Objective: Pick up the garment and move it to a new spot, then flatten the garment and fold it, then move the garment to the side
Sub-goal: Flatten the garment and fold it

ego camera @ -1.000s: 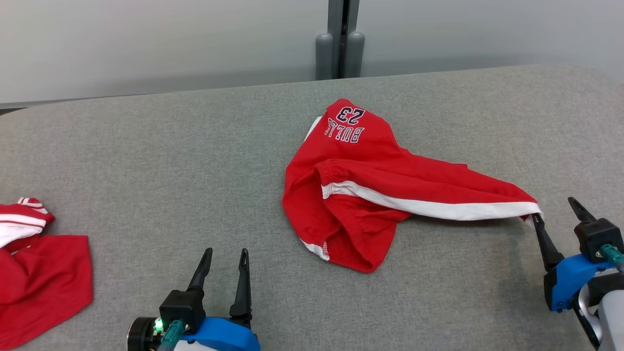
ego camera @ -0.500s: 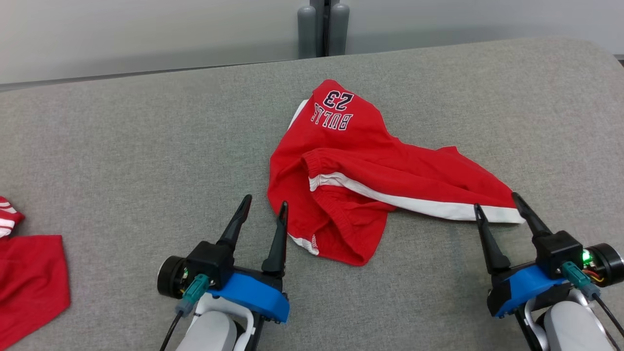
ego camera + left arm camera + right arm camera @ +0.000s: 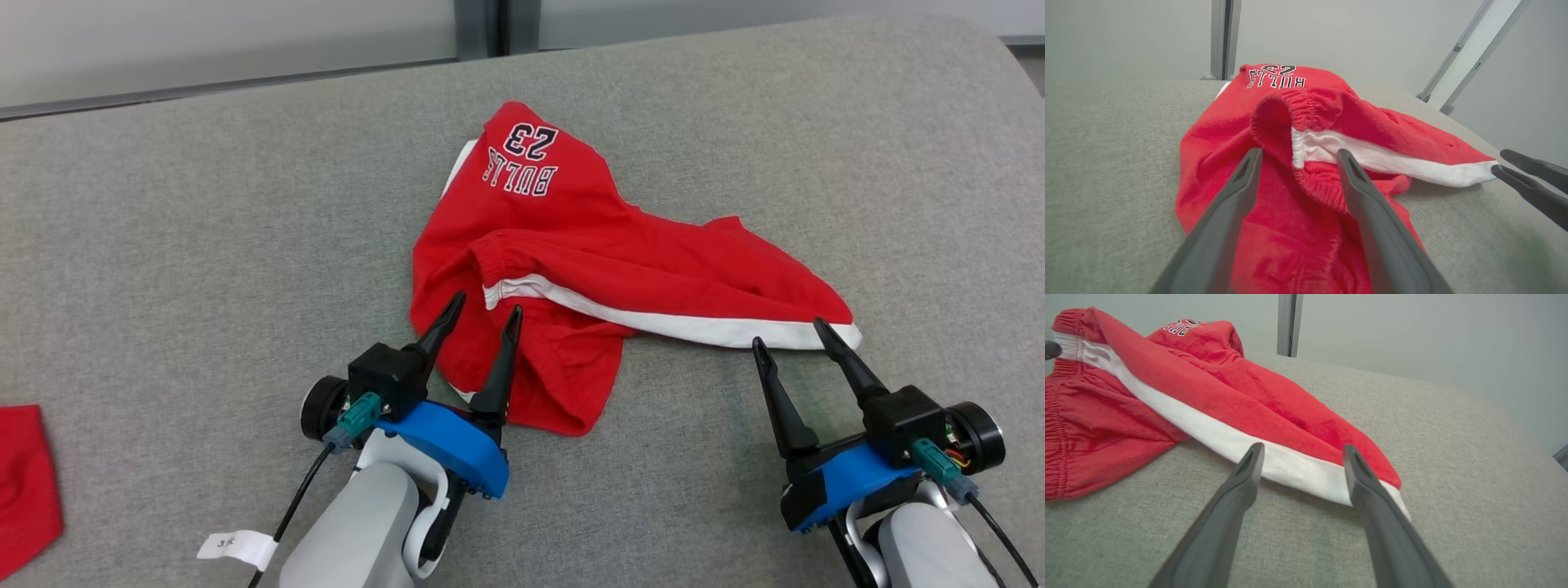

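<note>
Red shorts (image 3: 588, 253) with a white side stripe and "BULLS 23" print lie crumpled in the middle of the grey table (image 3: 204, 245). My left gripper (image 3: 486, 306) is open, its fingers over the shorts' near-left part, next to the elastic waistband (image 3: 1290, 122). My right gripper (image 3: 790, 333) is open too, its tips at the white hem on the shorts' right end (image 3: 1306, 473). In the left wrist view the shorts (image 3: 1290, 171) lie between and beyond the fingers (image 3: 1237, 196). The right gripper's fingers (image 3: 1531, 179) show at that view's right edge.
Another red garment (image 3: 24, 474) lies at the table's left edge, partly cut off. A white tag (image 3: 237, 547) hangs from the left arm's cable. The table's far edge meets a pale wall with a grey post (image 3: 482, 24).
The head camera has tilted down and turned. Both grippers have moved: the left forward onto the shorts' near-left part, the right leftward along the white hem.
</note>
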You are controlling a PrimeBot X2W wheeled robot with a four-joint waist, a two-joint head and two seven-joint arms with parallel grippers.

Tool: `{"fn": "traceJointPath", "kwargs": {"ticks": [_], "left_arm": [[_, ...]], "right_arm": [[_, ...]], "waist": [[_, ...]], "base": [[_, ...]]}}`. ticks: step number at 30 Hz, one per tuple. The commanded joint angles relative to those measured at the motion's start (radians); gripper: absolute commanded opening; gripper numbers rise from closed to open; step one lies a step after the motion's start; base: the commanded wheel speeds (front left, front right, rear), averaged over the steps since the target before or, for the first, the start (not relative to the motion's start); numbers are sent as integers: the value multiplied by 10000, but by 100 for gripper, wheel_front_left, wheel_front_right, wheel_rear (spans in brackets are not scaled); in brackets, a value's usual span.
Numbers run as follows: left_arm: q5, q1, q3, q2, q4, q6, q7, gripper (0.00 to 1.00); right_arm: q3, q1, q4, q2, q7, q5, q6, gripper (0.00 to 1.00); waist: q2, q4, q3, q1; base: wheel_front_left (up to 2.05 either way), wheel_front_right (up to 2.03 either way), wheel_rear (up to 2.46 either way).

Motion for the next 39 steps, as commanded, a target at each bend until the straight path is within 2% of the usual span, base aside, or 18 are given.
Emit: {"fn": "traceJointPath", "kwargs": {"ticks": [1,6,7,9,10,16,22,29,34,39], "left_arm": [[-55,-159,-47,8,70,-33,-29,100],[-440,-332,-52,10,233,-94,-28,100],[-475,-372,-50,10,244,-114,-29,79],[-613,-486,22,10,229,-153,-29,8],[-674,-503,41,8,210,-167,-28,0],[-968,-265,144,13,-266,-247,-29,0],[-1135,511,-37,11,-876,-300,-29,0],[-1663,1390,-189,8,-612,-363,-29,0],[-1514,1639,184,20,-50,-372,-27,0],[-1214,1744,943,15,521,-283,-29,0]], "right_arm": [[19,-83,-53,25,-34,59,-3,100],[91,-99,-66,49,-35,121,-3,100],[102,-97,-71,60,-35,131,-3,100],[128,-139,-93,91,-35,143,-3,100],[137,-144,-89,92,-35,158,-3,100],[105,-45,-38,108,-33,219,-3,100],[-14,343,-33,228,-34,243,-3,100],[5,715,204,479,-34,249,-3,100],[-101,882,275,632,-34,247,-3,100],[-316,1044,293,747,-34,314,-3,100]], "waist": [[0,-35,38,0],[0,-198,146,0],[0,-222,161,0],[0,-263,201,0],[0,-263,205,0],[0,-64,-31,0],[0,645,-633,0],[0,1346,-1331,0],[0,1457,-1533,0],[0,1230,-1570,0]], "base": [[0,0,0],[0,0,0],[0,0,0],[0,0,0],[0,0,0],[0,0,0],[0,0,0],[0,0,0],[0,0,0],[0,0,0]]}}
